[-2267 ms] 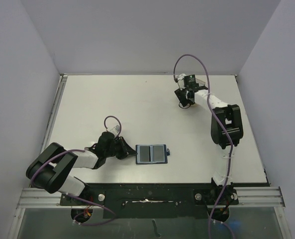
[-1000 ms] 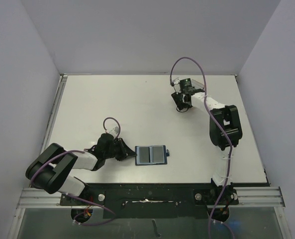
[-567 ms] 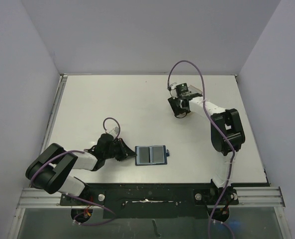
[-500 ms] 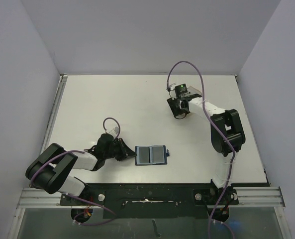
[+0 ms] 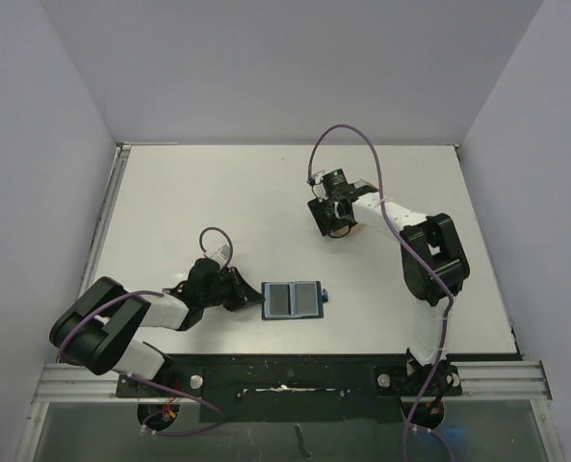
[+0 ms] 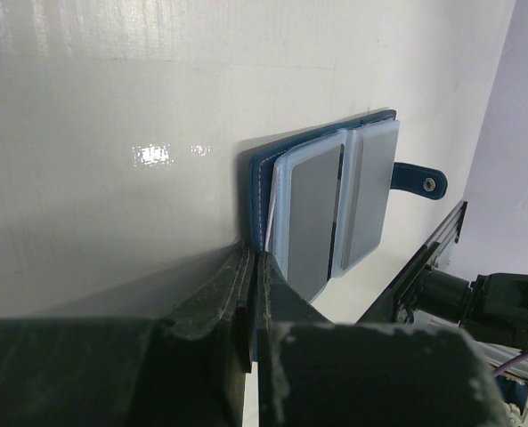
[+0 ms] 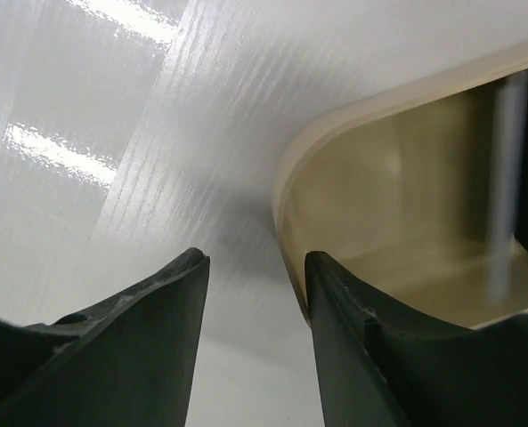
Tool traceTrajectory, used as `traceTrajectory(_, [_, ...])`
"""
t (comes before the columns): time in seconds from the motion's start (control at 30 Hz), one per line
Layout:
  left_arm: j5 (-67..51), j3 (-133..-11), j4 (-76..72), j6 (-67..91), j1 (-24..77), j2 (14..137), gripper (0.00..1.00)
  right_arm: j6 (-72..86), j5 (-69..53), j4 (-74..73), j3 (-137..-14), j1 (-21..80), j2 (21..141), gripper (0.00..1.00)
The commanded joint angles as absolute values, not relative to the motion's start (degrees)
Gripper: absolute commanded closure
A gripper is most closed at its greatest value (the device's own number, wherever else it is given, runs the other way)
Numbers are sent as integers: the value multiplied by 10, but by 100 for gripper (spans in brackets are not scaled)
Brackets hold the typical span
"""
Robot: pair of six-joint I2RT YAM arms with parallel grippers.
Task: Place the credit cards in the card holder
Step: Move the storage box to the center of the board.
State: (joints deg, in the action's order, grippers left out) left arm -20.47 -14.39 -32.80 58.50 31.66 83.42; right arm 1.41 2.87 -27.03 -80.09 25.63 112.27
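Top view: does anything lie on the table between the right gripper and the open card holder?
Nothing visible does. The table between the right gripper and the card holder is bare white. The left gripper, shut, sits at the holder's left edge, off that line. The tan dish lies right beside the right gripper.

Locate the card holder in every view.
Top external: card holder lies open, low centre.
Left wrist: card holder right of centre.
Right wrist: not in it.
Shared landmark: its snap tab, at its right edge in the top view and in the left wrist view.
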Motion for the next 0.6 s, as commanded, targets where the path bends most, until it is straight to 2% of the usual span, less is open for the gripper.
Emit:
traceTrajectory(0.0, [-218, -150, -354, 585, 318, 832, 100, 31, 9, -297, -823, 260, 1093, 52])
traceTrajectory(0.13, [-218, -151, -356, 584, 319, 836, 100, 26, 23, -293, -836, 257, 1079, 47])
traceTrajectory(0.37, [-220, -149, -356, 586, 320, 834, 100, 5, 66, -324, -883, 248, 1078, 45])
traceTrajectory(0.57, [-218, -149, -352, 585, 320, 831, 100, -50, 160, -329, -914, 241, 1083, 40])
